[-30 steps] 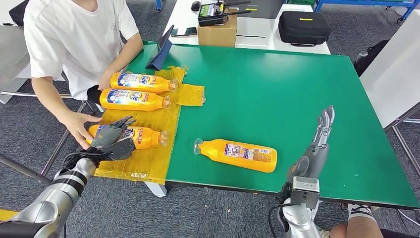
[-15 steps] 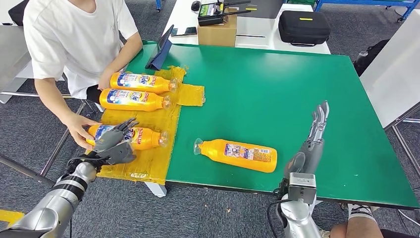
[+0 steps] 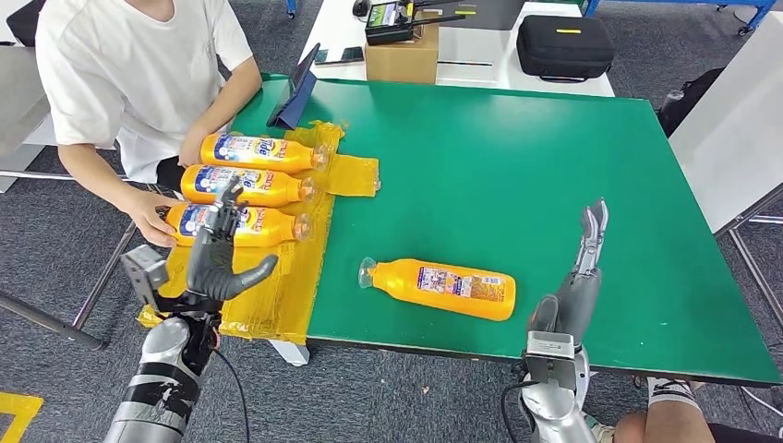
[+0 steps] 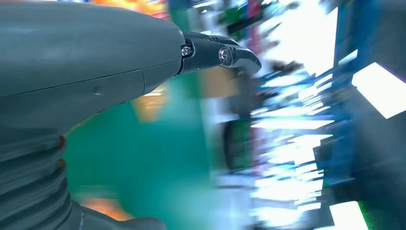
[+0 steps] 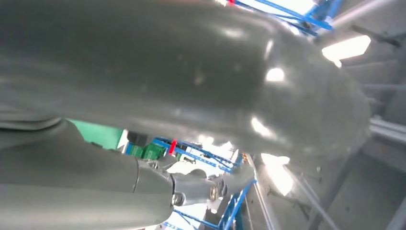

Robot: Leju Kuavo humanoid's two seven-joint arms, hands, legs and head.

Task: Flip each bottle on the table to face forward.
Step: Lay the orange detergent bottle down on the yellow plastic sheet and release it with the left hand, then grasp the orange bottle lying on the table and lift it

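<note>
Three orange bottles lie side by side on a yellow mat (image 3: 277, 277) at the table's left edge: the far one (image 3: 260, 152), the middle one (image 3: 247, 185) and the near one (image 3: 242, 224). A fourth orange bottle (image 3: 439, 286) lies alone on the green table (image 3: 517, 166), cap toward the mat. My left hand (image 3: 222, 258) is raised over the mat's near part, fingers spread upward, thumb out, holding nothing. It fills the left part of the left wrist view, the background blurred. My right hand (image 3: 580, 277) stands upright and open at the table's near edge, right of the lone bottle.
A person in a white shirt (image 3: 129, 65) sits at the table's left, one hand (image 3: 152, 217) at the near bottle's base, the other by the far bottle. A tablet (image 3: 295, 88) stands on the table's far left corner; a cardboard box (image 3: 402, 60) and a black case (image 3: 565, 46) lie beyond the far edge.
My left hand has risen from the near bottle and swung upright above the mat with its fingers spread. The right hand has drawn back slightly. The camera shifted a little.
</note>
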